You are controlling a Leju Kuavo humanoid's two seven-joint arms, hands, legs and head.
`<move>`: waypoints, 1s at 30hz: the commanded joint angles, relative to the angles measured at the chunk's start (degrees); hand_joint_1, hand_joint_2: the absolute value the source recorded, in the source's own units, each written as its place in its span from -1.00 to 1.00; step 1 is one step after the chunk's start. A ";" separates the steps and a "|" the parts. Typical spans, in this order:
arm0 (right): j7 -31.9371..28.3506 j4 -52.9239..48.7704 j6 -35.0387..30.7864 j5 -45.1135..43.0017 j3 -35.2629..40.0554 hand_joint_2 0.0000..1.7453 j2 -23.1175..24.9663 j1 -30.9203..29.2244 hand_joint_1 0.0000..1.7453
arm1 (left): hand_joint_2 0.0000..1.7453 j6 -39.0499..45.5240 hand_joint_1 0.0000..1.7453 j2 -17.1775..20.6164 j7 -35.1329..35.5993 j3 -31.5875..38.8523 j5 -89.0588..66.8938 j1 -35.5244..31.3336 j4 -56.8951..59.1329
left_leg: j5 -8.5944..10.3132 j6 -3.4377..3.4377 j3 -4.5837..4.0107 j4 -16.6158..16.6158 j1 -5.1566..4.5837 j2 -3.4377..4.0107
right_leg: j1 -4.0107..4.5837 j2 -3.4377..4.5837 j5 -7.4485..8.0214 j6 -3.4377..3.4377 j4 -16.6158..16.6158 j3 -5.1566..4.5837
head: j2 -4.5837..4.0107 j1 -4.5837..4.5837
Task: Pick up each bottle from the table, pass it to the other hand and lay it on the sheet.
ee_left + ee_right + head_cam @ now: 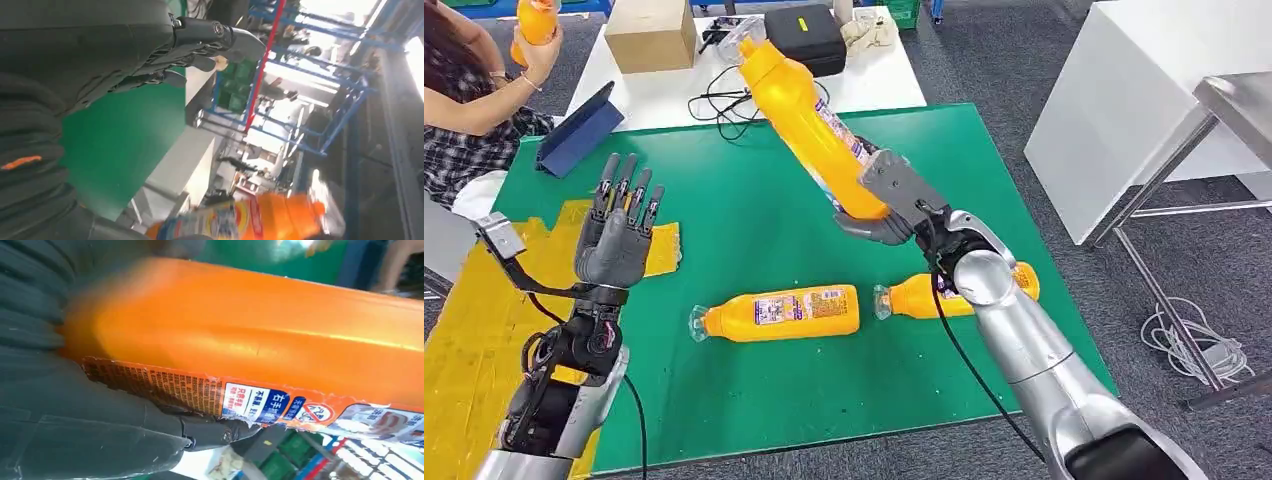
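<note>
The right hand (886, 203) grips the base end of an orange bottle (809, 115) and holds it raised above the green sheet (744, 210), clear of the surface. The bottle is tilted, cap end up and pointing toward the far edge of the sheet. In the right wrist view the bottle's orange body and torn printed label lie against the hand's grey palm and thumb.

The left hand (617, 232) is raised above the left edge of the sheet, palm turned toward the held bottle, fingers spread and upright, holding nothing. It is well apart from the bottle.

Two more bottles lie on their sides on the sheet near its near edge. The second bottle (779, 313) lies about mid-width, cap end toward the left. The third bottle (919, 296) lies just beside it toward the right edge, partly hidden behind the right forearm.

Yellow sheeting (479, 330) lies at the left edge of the green sheet. Beyond the far edge stands a white table (664, 90) carrying a cardboard box (652, 35), a black case (809, 38) and cables. A person (469, 95) at the far left corner holds another orange bottle (536, 20)
</note>
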 commanded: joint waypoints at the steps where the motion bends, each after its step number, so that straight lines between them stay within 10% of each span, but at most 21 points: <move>1: -0.36 20.22 -1.94 1.60 4.84 1.00 8.96 -8.42 1.00 | 1.00 0.13 -1.00 -0.74 -0.27 -4.19 -1.98 -4.06 4.90 | -0.09 -0.09 0.19 0.04 0.02 0.11 | 0.01 0.13 -0.03 -0.05 0.04 0.14 | 0.00 0.00; 30: -0.10 21.17 -2.13 1.82 5.11 1.00 9.77 -9.10 1.00 | 1.00 0.25 -1.00 -0.85 -0.25 -4.30 -2.05 -4.79 5.38 | -0.03 -0.07 -0.03 0.06 0.06 -0.12 | 0.00 -0.11 -0.05 -0.03 0.04 -0.02 | 0.00 0.02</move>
